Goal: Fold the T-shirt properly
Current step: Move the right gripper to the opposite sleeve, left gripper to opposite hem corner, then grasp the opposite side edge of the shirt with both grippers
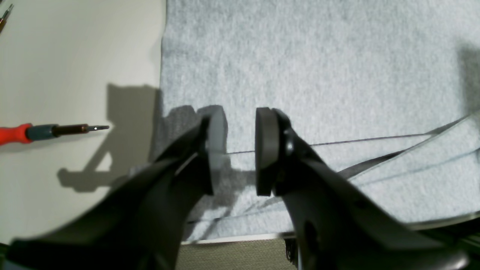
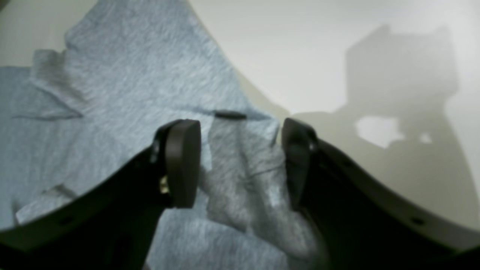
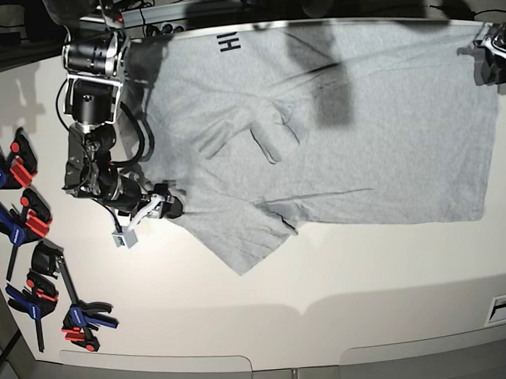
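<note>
Going left to right in the base view: the right gripper (image 3: 166, 205) sits at the T-shirt (image 3: 359, 136)'s left edge, beside a sleeve. In the right wrist view its fingers (image 2: 183, 161) stand wide apart with a rumpled bunch of grey cloth between them; the cloth looks near one pad, but whether it is pinched or merely straddled cannot be told.

The shirt lies spread across the bench (image 3: 323, 295), mostly flat, with a folded-in flap near its middle and black lettering showing at the far edge. It reads as an early step: taking hold of edges before the first fold.

At the far right, the left gripper (image 3: 490, 61) hangs over the shirt's corner. The left wrist view shows its fingers (image 1: 267, 150) part-open above flat cloth and a hem line, holding nothing visible.

Next, each gripper likely needs to close on a single edge, not a bunch.

Hard to read: the left arm is cut off by the frame, shadows cover the shirt's upper part, and the lettering is partly hidden. A screwdriver (image 1: 45, 131) lies on the bench nearby.
</note>
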Motion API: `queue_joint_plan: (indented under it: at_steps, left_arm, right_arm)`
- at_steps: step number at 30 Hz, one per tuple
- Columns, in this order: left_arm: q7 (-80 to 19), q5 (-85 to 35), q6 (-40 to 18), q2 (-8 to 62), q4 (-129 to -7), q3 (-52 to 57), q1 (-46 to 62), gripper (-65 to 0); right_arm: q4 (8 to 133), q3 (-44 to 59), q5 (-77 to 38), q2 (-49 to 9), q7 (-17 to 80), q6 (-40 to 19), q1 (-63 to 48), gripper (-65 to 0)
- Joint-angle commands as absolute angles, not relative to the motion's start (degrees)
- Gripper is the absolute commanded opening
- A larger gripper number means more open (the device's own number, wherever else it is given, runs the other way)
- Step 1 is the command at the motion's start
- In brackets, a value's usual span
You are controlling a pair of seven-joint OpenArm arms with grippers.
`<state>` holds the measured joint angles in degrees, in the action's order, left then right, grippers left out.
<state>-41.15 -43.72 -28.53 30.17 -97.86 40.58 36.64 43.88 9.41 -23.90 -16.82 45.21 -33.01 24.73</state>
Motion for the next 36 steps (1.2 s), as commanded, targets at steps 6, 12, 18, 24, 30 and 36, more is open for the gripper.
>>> queue_joint_plan:
  at_steps: [6, 12, 18, 24, 30, 36]
  left_arm:
    - [-39.9, -44.5, -28.6, 31.3, -98.7, 41.2, 36.8, -48.0]
    - [-39.0, -44.4, -28.3, 31.5, -98.0, 41.2, 32.9, -41.3]
    - [-39.4, -47.1, -26.1, 34.3, -87.9, 41.1, 17.0, -41.3]
    - [-39.1, -49.1, -26.2, 40.3, -67.5, 34.7, -1.4, -37.9]
    - [-37.3, -49.6, -26.3, 42.5, -46.0, 20.0, -20.1, -31.0]
    - [-34.3, -45.9, -26.1, 40.2, -25.6, 10.1, -33.9, -31.0]
  right_arm:
    - [43.5, 9.1, -21.4, -16.8, 50.2, -32.6, 24.6, -60.3]
    - [43.5, 9.1, -21.4, -16.8, 49.9, -32.6, 24.6, -65.0]
    - [43.5, 9.1, -21.4, -16.8, 49.8, -32.6, 24.6, -65.0]
    - [43.5, 9.1, -21.4, -16.8, 49.7, -32.6, 24.6, -65.0]
    - [43.5, 9.1, -21.4, -16.8, 49.7, -32.6, 24.6, -65.0]
    - [43.5, 9.1, -21.4, -16.8, 49.8, -32.6, 24.6, -65.0]
